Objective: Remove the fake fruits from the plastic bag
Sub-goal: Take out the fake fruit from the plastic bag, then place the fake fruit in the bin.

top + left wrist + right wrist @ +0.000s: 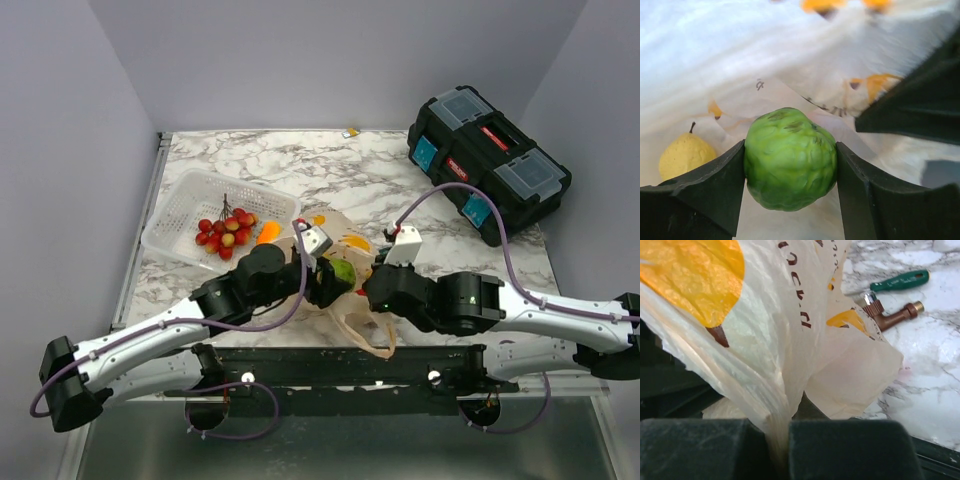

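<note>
My left gripper (790, 146) is shut on a bumpy green fake fruit (790, 157), its two black fingers pressed against the fruit's sides inside the plastic bag (740, 60). A yellow pear-shaped fruit (685, 156) lies in the bag to the left of it. From above, the green fruit (343, 271) shows at the bag's mouth between the two arms. My right gripper (782, 429) is shut on a bunched fold of the peach bag (790, 340) with its orange-yellow prints. An orange fruit (268, 232) lies in the basket.
A white mesh basket (180, 215) at the left holds a bunch of red-and-yellow berries (226, 230). A black toolbox (488, 160) stands at the back right. A green-handled screwdriver (900, 281) and a brown tool (892, 317) lie on the marble beyond the bag.
</note>
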Available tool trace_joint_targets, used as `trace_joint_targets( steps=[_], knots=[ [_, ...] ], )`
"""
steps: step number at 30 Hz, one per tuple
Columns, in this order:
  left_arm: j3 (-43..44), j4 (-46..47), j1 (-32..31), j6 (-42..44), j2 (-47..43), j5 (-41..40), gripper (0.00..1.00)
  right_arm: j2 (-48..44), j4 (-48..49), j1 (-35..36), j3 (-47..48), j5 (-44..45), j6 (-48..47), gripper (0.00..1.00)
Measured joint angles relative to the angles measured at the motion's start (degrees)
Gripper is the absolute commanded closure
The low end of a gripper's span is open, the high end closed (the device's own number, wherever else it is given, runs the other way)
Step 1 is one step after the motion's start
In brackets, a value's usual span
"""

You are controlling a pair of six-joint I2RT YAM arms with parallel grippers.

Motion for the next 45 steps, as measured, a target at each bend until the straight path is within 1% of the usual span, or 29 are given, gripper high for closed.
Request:
trace_joint_targets(
  steps=[1, 2, 7, 11, 15, 18, 22, 24, 26, 28, 29, 30, 31, 33, 35, 37, 40, 41, 44, 45],
  knots=[
    [0.09, -0.79, 0.02, 0.48, -1.55, 0.35, 0.96, 0.00, 0.42, -0.24, 0.83, 0.02, -0.59, 0.99],
    [0.24, -1.49, 0.07, 1.07, -3.48, 0.81, 1.00, 0.04, 0.81, -0.68, 1.55, 0.02, -1.05, 0.99],
    [4.00, -6.03, 0.28, 4.17, -10.10, 2.51, 1.00, 1.68, 2.32, -3.61, 4.20, -0.44, -3.37, 0.99],
    [7.58, -9.25, 0.28, 6.64, -14.32, 3.82, 1.00, 4.52, 3.17, -6.27, 4.44, -2.40, -4.26, 0.99],
    [9.46, -11.78, 0.28, 8.61, -18.25, 4.59, 1.00, 5.92, 4.35, -7.19, 4.37, -4.46, -4.70, 0.99],
    [10.91, -13.55, 0.35, 9.99, -21.38, 4.42, 1.00, 5.88, 5.11, -7.19, 4.20, -5.46, -4.87, 0.99],
    [15.13, -15.30, 0.35, 11.80, -23.54, 1.73, 1.00, 5.22, 5.81, -7.32, 2.73, -6.34, -4.87, 0.99],
    [17.59, -16.46, 0.33, 12.59, -23.34, -1.09, 1.00, 4.83, 5.79, -7.43, 1.99, -6.62, -4.83, 0.99],
    [21.18, -18.62, 0.33, 13.25, -22.51, -6.99, 1.00, 4.20, 5.84, -7.45, 1.22, -6.86, -4.81, 0.99],
    [23.91, -19.76, 0.35, 14.01, -21.62, -14.32, 1.00, 3.28, 5.84, -7.45, 0.52, -7.08, -4.72, 0.99],
    [24.83, -20.00, 0.35, 14.78, -21.24, -20.50, 1.00, 2.86, 5.81, -7.45, 0.31, -7.13, -4.59, 0.99],
    [24.94, -19.96, 0.35, 15.10, -21.16, -23.02, 1.00, 2.40, 5.86, -7.45, 0.13, -7.15, -4.44, 0.99],
    [24.83, -19.82, 0.39, 16.59, -20.87, -28.85, 1.00, 2.03, 5.86, -7.48, 0.00, -7.19, -4.42, 0.99],
    [24.17, -18.29, 0.87, 19.23, -19.93, -36.54, 1.00, 1.11, 5.86, -7.48, -0.26, -7.30, -4.37, 0.99],
    [23.39, -16.83, 4.35, 21.66, -16.63, -45.11, 1.00, 0.61, 5.92, -7.48, -0.39, -7.32, -4.35, 0.99],
    [23.41, -17.73, 8.72, 20.87, -13.49, -46.82, 1.00, 0.46, 6.03, -7.48, -0.50, -7.43, -4.37, 0.99],
    [22.18, -20.06, 19.76, 14.49, -8.48, -44.48, 1.00, 0.46, 6.12, -7.48, -0.52, -7.76, -4.37, 0.99],
    [20.41, -20.59, 24.92, 10.86, -7.15, -42.42, 1.00, 0.46, 6.16, -7.48, -0.55, -7.78, -4.37, 0.99],
    [14.88, -21.59, 33.73, 1.79, -5.57, -37.73, 1.00, 0.44, 6.16, -7.48, -0.72, -7.91, -4.37, 0.99],
    [13.27, -21.86, 35.41, -1.49, -5.29, -36.28, 1.00, 0.44, 6.14, -7.48, -0.72, -7.98, -4.35, 0.99]
  ],
)
